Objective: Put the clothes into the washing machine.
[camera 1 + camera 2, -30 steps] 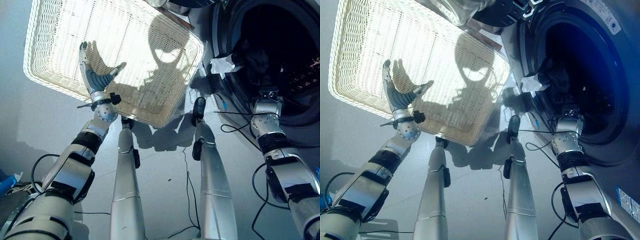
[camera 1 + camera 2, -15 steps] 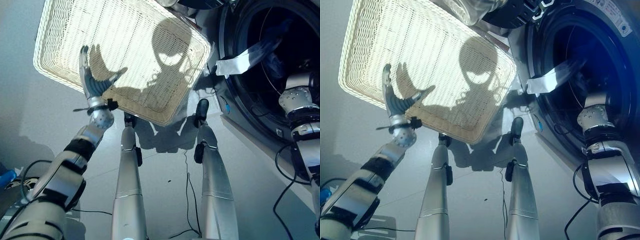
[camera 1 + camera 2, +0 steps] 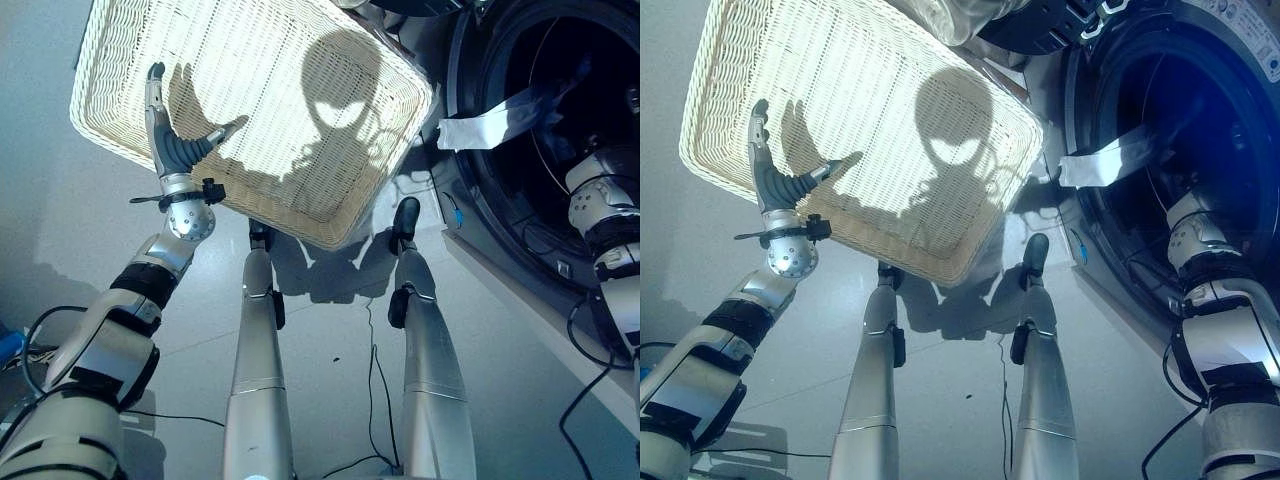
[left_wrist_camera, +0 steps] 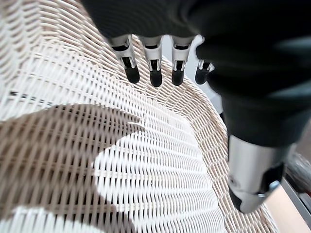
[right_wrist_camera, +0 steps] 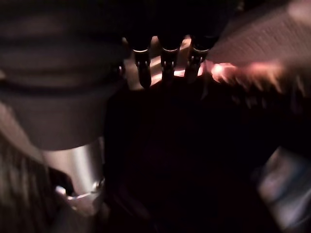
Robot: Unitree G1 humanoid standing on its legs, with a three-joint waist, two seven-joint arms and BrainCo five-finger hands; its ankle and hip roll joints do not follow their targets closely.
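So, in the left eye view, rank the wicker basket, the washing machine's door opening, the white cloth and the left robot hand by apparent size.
1. Wicker basket
2. Washing machine's door opening, cut off at the edge, so unsure
3. White cloth and left robot hand look alike; the hand is open over the basket.

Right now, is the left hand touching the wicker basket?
Apart. In the left wrist view the left hand hangs with straight fingers over the basket, and its shadow falls well off from the fingertips on the weave.
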